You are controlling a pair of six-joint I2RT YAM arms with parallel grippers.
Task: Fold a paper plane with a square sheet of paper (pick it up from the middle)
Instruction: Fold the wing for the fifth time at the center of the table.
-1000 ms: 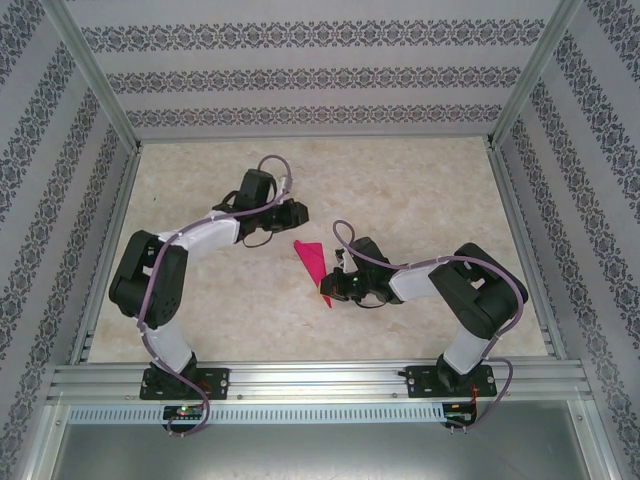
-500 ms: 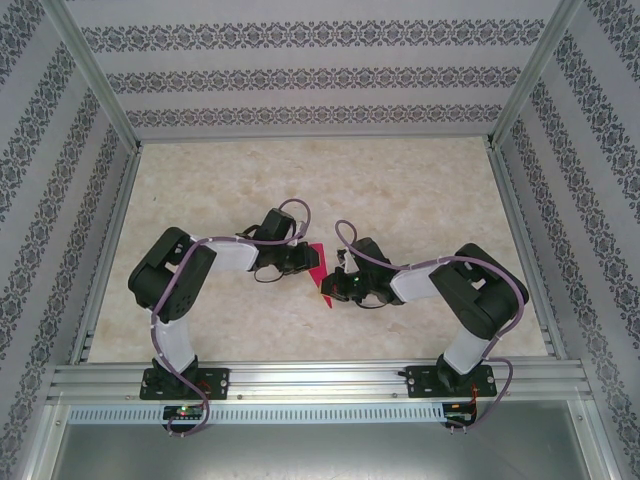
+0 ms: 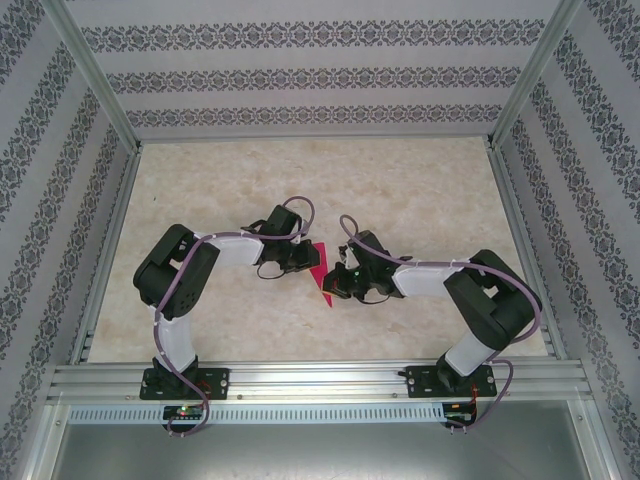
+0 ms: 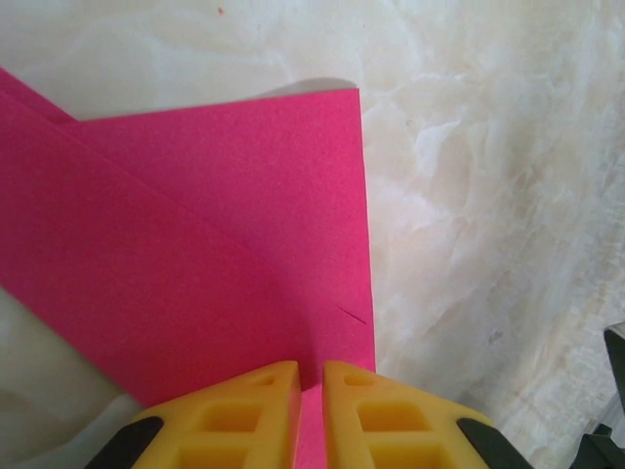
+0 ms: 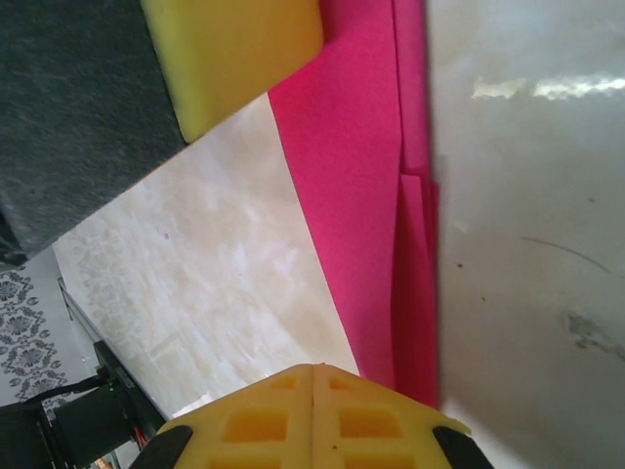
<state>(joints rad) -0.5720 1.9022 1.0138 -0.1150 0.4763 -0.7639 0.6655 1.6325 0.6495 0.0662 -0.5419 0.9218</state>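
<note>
Marble-look table (image 3: pixel 400 180), patterned walls (image 3: pixel 300 75) all round. Left gripper (image 4: pixel 311 369): fingers nearly together, thin slit, sitting on edge of folded pink paper (image 4: pixel 195 244), can't tell if pinching or just pressing. Right gripper (image 5: pixel 312 373) clamped tight, tips at paper's narrow end. Paper mid-table between both grippers, which cover most of it from above. Left's yellow finger (image 5: pixel 234 49) crowds right wrist view.

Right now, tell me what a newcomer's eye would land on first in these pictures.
The folded magenta paper, a bright wedge at the middle of the pale marbled table. Both arms bend inward to it: the left gripper nearly closed at its edge, the right gripper shut at its near end.
</note>
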